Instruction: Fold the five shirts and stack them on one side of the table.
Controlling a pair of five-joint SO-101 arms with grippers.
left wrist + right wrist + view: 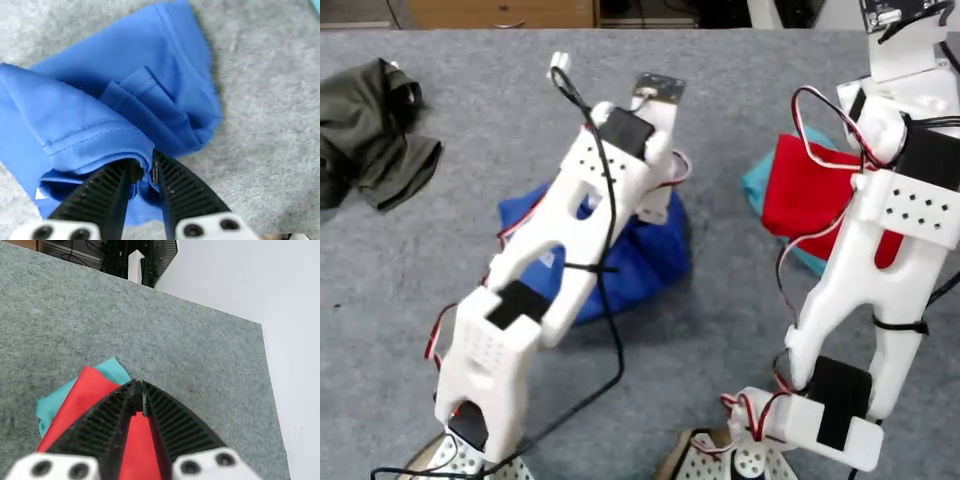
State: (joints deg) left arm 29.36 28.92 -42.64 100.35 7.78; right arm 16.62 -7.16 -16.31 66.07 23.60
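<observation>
A blue shirt, partly folded and bunched, lies in the middle of the table. My left gripper is shut on a hemmed fold of the blue shirt near its edge. On the right, a folded red shirt rests on a teal shirt. My right gripper hovers shut over the red shirt, with nothing between its fingers; the teal shirt shows past the red one's edge. A crumpled dark green shirt sits at the far left.
The grey felt table has open room between the blue shirt and the red stack. In the right wrist view the table's edge lies well beyond the stack, with a white wall behind it. Cables trail off both arms.
</observation>
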